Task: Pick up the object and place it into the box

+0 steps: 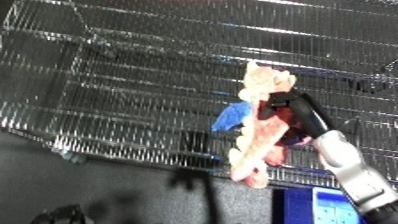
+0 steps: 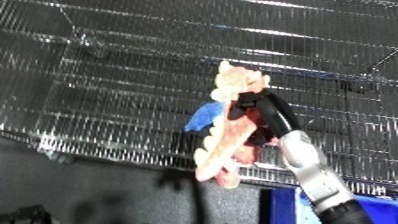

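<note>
The right hand (image 1: 298, 112) has its fingers (image 2: 253, 102) curled round a soft pink-and-cream toy with a blue part (image 1: 258, 132), held aloft over the wire-mesh bin (image 1: 115, 95), apparently so a release drops it inside. The left hand is out of view.

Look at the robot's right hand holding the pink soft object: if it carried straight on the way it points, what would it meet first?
Probably the wire rack. The right hand, fingers curled round the pink soft object, points up and leftward toward the rack's wires; nothing else shows between, though depth is unclear.
</note>
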Motion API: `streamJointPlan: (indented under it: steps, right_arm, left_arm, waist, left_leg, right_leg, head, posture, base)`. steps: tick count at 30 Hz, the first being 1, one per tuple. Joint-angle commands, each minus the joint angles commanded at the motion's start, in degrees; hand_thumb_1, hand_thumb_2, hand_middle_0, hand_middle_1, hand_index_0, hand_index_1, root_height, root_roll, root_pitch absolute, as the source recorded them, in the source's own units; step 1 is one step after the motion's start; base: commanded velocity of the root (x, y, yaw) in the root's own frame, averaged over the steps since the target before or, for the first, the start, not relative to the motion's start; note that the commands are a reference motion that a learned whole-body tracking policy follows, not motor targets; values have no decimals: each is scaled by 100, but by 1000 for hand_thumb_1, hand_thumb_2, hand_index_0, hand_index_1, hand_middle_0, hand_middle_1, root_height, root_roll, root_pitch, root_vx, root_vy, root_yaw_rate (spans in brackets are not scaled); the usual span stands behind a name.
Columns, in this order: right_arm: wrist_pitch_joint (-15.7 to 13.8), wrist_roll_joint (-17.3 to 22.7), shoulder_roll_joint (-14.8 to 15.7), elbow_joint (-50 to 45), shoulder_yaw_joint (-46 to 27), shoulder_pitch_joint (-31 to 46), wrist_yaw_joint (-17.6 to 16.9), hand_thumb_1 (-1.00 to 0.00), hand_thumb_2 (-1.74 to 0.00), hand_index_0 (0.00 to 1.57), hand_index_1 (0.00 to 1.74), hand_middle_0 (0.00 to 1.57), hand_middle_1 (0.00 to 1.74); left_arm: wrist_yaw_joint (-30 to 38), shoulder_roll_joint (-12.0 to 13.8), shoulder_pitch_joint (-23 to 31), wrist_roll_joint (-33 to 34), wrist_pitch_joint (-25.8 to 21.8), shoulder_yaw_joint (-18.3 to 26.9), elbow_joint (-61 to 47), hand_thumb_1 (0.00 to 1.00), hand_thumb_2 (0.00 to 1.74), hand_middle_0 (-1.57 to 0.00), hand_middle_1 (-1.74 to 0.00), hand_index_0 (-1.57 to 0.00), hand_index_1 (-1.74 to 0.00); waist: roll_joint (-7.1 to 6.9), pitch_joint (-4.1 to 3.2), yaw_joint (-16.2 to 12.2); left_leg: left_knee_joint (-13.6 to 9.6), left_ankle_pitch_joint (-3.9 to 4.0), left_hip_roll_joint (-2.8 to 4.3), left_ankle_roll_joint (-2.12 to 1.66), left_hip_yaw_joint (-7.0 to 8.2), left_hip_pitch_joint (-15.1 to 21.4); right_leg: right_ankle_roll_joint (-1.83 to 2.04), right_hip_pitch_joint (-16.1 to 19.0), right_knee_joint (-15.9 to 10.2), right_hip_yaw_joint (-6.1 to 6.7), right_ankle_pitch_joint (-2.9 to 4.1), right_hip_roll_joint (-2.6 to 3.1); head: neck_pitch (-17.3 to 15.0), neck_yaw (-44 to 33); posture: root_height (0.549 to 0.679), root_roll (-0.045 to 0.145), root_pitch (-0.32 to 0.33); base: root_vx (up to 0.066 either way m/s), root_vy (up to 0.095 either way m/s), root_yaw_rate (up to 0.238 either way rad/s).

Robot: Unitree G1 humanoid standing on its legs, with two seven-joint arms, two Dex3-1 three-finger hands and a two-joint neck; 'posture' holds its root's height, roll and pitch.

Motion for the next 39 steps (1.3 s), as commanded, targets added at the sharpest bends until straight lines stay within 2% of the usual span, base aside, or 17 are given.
streamJointPlan:
  steps: [6,12,18,22,30,39]
  right_arm:
    - [-103,242,-14,-779,-951,796,-265,-900,-1566,1413,1566,1413,1566]
    - [-226,274,45,-1426,-1742,1528,-447,-900,-1566,1413,1566,1413,1566]
    - [-385,312,153,-2005,-2573,2247,-668,-900,-1566,1413,1566,1413,1566]
    - [-490,361,329,-2240,-3241,2815,-857,-900,-1566,1413,1566,1413,1566]
    - [-656,633,582,-2049,-4280,3630,-1185,-900,-1566,1413,1566,1413,1566]
    - [-881,1202,764,-1318,-4935,4020,-1444,-900,-1566,1413,1566,1413,1566]
  left_arm:
    - [-12,-74,63,84,73,78,-31,1000,1740,-1570,-1740,-1570,-1740]
    - [-63,-146,162,184,130,130,-75,1000,1740,-1570,-1740,-1570,-1740]
    - [-109,-207,283,230,179,194,-149,1000,1740,-1570,-1740,-1570,-1740]
    - [-147,-251,379,231,221,232,-191,1000,1740,-1570,-1740,-1570,-1740]
    - [-191,-235,454,252,243,241,-160,1000,1740,-1570,-1740,-1570,-1740]
    - [-201,-263,541,154,225,218,-57,1000,1740,-1570,-1740,-1570,-1740]
  waist:
    - [1,-71,-230]
    - [35,-155,-442]
    - [65,-242,-717]
    - [88,-289,-919]
    - [128,-356,-1261]
    - [245,-433,-1571]
  left_leg:
    - [15,-14,36,9,72,79]
    - [-5,-25,70,17,150,192]
    - [-38,-45,110,21,234,298]
    - [-36,-77,128,17,284,355]
    - [16,-163,171,4,388,441]
    - [4,-217,200,-14,539,565]
  right_leg:
    - [-13,41,8,54,-7,5]
    - [-18,119,-39,100,18,15]
    - [-28,222,-147,146,44,38]
    - [-30,285,-213,175,52,59]
    - [-39,355,-293,251,77,96]
    - [-52,428,-399,328,108,107]
  head:
    - [131,188]
    - [181,557]
    - [300,1284]
    - [417,1856]
    - [406,2619]
    - [246,4060]
  posture:
    - [630,50,-137]
    - [631,53,-152]
    - [633,55,-160]
    - [634,56,-165]
    - [636,59,-170]
    - [640,68,-168]
  base:
    - [-9,-21,-67]
    - [-6,-25,-91]
    - [-6,-13,-108]
    - [-4,-1,-93]
    - [-4,-3,-85]
    - [1,5,-93]
